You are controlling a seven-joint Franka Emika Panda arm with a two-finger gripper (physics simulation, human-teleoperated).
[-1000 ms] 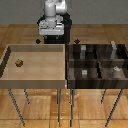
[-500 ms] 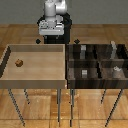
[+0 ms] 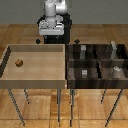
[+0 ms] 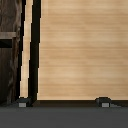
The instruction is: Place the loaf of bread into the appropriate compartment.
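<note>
The loaf of bread (image 3: 19,63) is a tiny brown lump on the floor of the light-wood tray (image 3: 35,79), near the exterior view's left wall. My gripper (image 3: 51,36) hangs high over the tray's far edge, well away from the bread. In the wrist view the two fingertips (image 4: 22,103) stand wide apart with nothing between them, so the gripper (image 4: 62,103) is open and empty. The bread is out of the wrist view. The dark divided bin (image 3: 68,67) stands at the exterior view's right. Its near-left quarter (image 3: 92,80) holds a small pale grey cube (image 3: 85,73).
The bin's two far quarters hold tall grey blocks (image 3: 82,50) (image 3: 114,48). The near-right quarter holds a pale object (image 3: 116,70). Tray and bin stand side by side on thin metal legs above a wooden floor. The wrist view shows the tray floor (image 4: 80,50) and the bin's wall (image 4: 7,55).
</note>
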